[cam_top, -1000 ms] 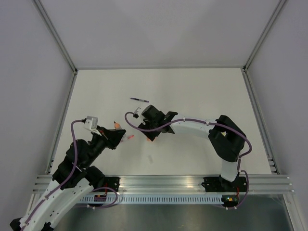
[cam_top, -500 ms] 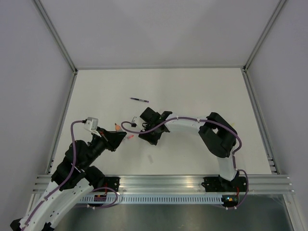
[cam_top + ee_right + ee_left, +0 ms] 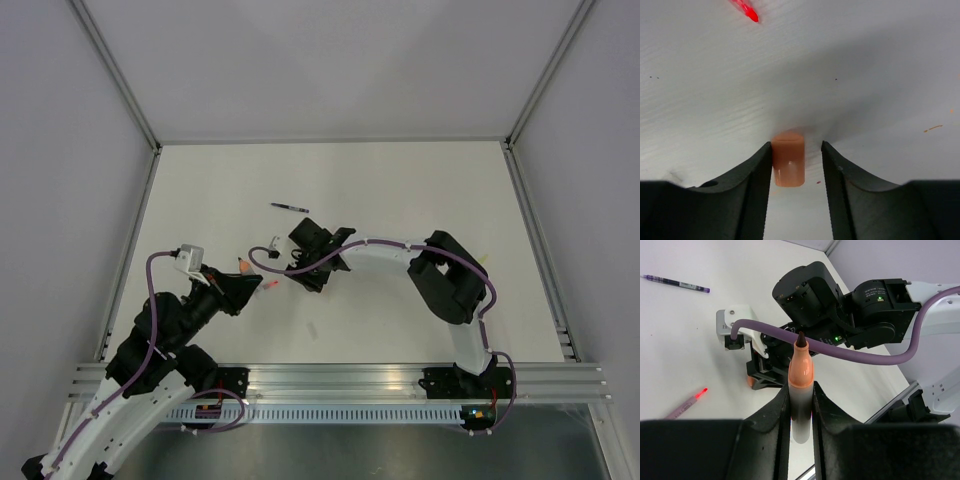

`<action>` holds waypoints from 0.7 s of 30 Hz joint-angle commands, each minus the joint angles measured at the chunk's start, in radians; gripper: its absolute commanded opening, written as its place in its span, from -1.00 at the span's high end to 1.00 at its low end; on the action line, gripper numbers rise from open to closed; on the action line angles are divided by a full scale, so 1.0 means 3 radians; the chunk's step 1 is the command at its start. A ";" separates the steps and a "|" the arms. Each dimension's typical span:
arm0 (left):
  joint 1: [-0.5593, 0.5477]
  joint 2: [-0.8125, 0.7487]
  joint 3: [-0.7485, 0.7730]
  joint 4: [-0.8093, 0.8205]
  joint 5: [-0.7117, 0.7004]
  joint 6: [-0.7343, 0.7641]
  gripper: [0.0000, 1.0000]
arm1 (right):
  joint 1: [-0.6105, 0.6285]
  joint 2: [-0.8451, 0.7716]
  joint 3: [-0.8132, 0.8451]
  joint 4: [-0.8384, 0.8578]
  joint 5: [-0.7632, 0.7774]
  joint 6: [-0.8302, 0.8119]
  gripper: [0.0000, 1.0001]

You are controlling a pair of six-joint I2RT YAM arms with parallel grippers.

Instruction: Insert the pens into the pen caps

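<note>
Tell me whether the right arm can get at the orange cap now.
Probably yes: the orange cap stands on the table between the open fingers of the right gripper, nothing blocking it.

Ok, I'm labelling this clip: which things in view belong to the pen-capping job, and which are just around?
Job: pale pen with orange collar, in the left hand; stubby orange plastic cap, inside the open right hand; dark purple pen; red-pink pen.
Not: purple robot cable; aluminium rail.
</note>
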 commanded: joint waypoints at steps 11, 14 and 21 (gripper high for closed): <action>0.0009 -0.0022 0.0071 0.0101 0.0121 -0.0118 0.95 | -0.0168 0.0141 -0.0017 -0.0093 -0.0005 0.0152 0.13; 0.0009 -0.0006 0.0071 0.0111 0.0121 -0.0128 0.95 | -0.0174 0.0146 -0.0017 -0.0124 -0.0036 0.0157 0.09; 0.0004 -0.0001 0.0056 0.0111 0.0121 -0.0139 0.95 | -0.0174 0.0213 0.0034 -0.0231 -0.0011 0.0182 0.09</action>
